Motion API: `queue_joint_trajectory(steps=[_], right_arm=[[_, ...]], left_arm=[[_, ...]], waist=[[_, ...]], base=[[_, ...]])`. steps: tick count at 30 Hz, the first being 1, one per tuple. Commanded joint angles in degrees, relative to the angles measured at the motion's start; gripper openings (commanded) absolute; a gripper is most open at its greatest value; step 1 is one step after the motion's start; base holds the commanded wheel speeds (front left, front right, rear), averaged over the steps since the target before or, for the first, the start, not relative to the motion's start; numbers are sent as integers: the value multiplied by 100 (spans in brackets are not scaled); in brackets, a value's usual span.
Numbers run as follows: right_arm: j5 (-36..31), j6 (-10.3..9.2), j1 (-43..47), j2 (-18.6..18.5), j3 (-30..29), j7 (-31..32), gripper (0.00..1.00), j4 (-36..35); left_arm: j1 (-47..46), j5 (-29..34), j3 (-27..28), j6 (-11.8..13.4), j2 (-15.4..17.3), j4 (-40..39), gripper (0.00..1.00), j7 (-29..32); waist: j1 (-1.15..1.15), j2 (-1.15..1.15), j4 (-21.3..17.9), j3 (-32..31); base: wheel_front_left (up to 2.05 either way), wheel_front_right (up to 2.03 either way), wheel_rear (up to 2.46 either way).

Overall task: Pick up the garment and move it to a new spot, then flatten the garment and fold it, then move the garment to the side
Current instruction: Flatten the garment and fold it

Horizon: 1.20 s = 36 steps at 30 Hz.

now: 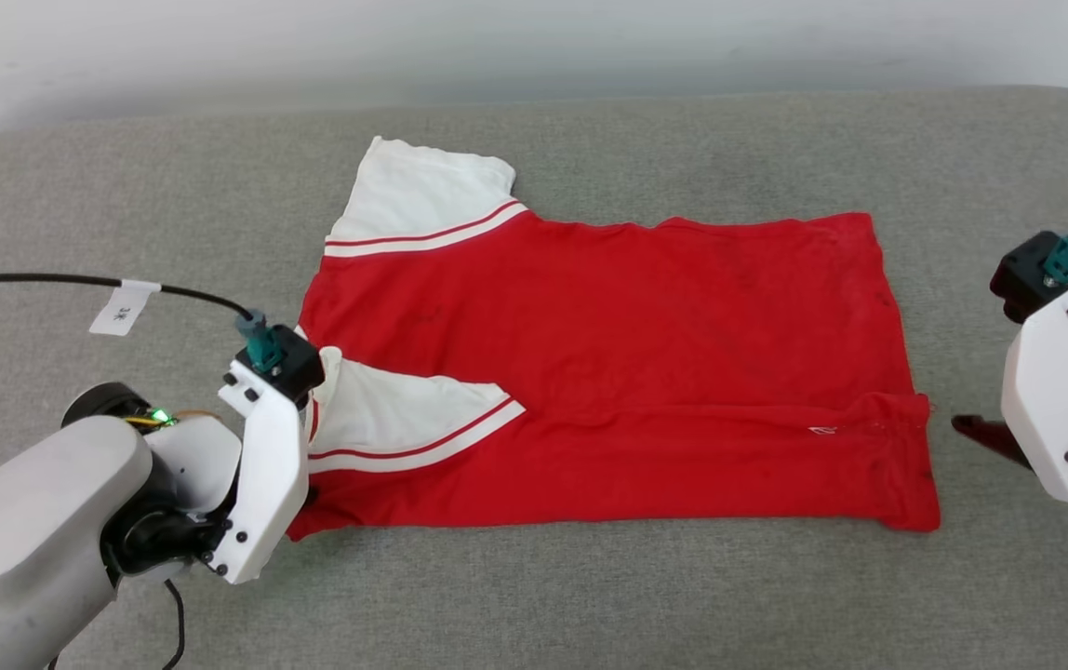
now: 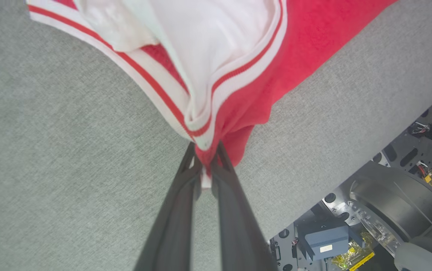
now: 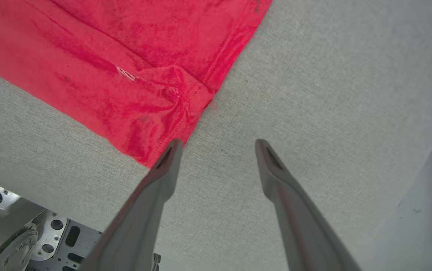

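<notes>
Head view: a red shirt [image 1: 608, 372] with white sleeves lies spread on a grey cushion [image 1: 590, 596], collar end to the left. Its near edge is folded over in a long strip. One sleeve sticks out at the far left, and the other lies folded onto the red body. The left claw [image 1: 287, 475] sits at the shirt's near left edge, its fingers hidden under its white mount. The right claw [image 1: 999, 442] is beside the shirt's right edge, apart from it.

Left wrist view: the left claw [image 2: 206, 165] is pinched narrow on a bunched bit of shirt [image 2: 295, 56], striped trim and red cloth between the fingers.

Right wrist view: the right claw [image 3: 218, 148] stands wide with nothing between its fingers. One fingertip [image 3: 171, 150] is at the shirt's [image 3: 107, 56] hem corner, but I cannot tell if it touches.
</notes>
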Motion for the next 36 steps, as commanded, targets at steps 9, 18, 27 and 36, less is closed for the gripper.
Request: queue_joint_trajectory(steps=[9, 18, 27, 36], right_arm=[[421, -5, 453, 631, -44, 52, 100, 922], [517, -4, 831, 1252, 182, -343, 13, 1542], [724, -5, 460, 688, 87, -928, 0, 1112], [1068, -6, 1170, -218, 75, -1213, 0, 176]], left_arm=[[-226, 126, -98, 2, -129, -104, 0, -62], [-189, 56, -142, 1, -94, 33, 0, -165], [106, -163, -108, 1, 40, 171, 0, -408], [565, -270, -268, 87, 316, -253, 0, -425]], waist=[[0, 0, 192, 298], [0, 0, 226, 467], [0, 0, 131, 2], [0, 0, 167, -302]], base=[[0, 0, 0], [0, 0, 0], [0, 0, 0], [0, 0, 0]])
